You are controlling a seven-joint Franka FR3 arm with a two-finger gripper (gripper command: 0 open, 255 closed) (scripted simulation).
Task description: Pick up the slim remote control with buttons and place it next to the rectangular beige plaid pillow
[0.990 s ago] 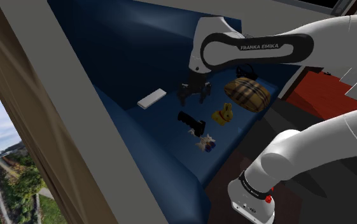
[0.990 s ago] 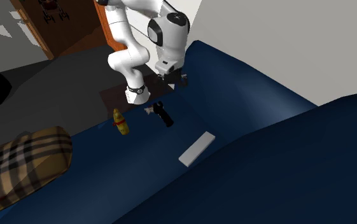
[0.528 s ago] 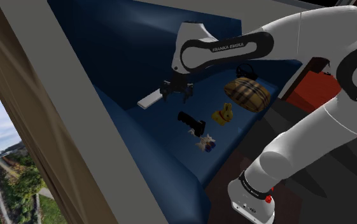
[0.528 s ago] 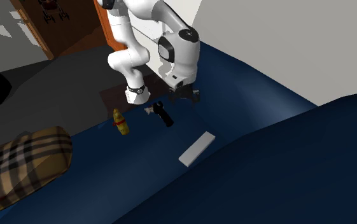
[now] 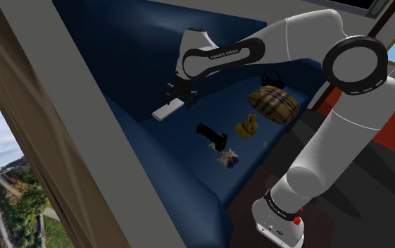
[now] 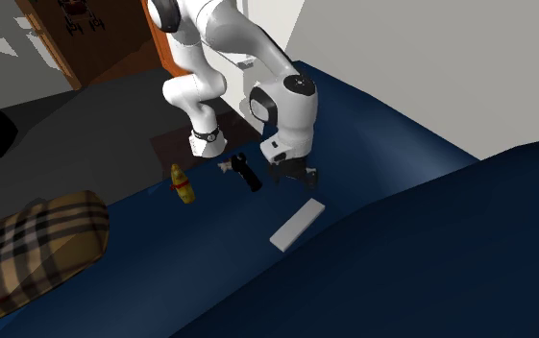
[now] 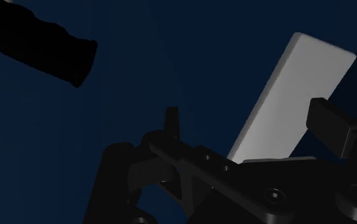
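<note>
The slim remote is drawn as a plain white slab lying flat on the dark blue sofa seat, close to the backrest. My black gripper hovers open just above the remote's nearer end. In the second exterior view the gripper hangs over the upper end of the remote. In the wrist view the remote runs between the spread fingertips without touching them. The beige plaid pillow lies further along the seat, toward the shoulder view's right, and shows as the pillow at the second exterior view's lower left.
A black elongated object lies on the seat near the remote, seen too in the wrist view. A yellow toy and a small white and blue toy sit toward the front edge. A black bag stands behind the pillow.
The arm has swung toward the shoulder view's left, carrying the gripper from above the black object to over the remote. The fingers stayed open. No object moved.
</note>
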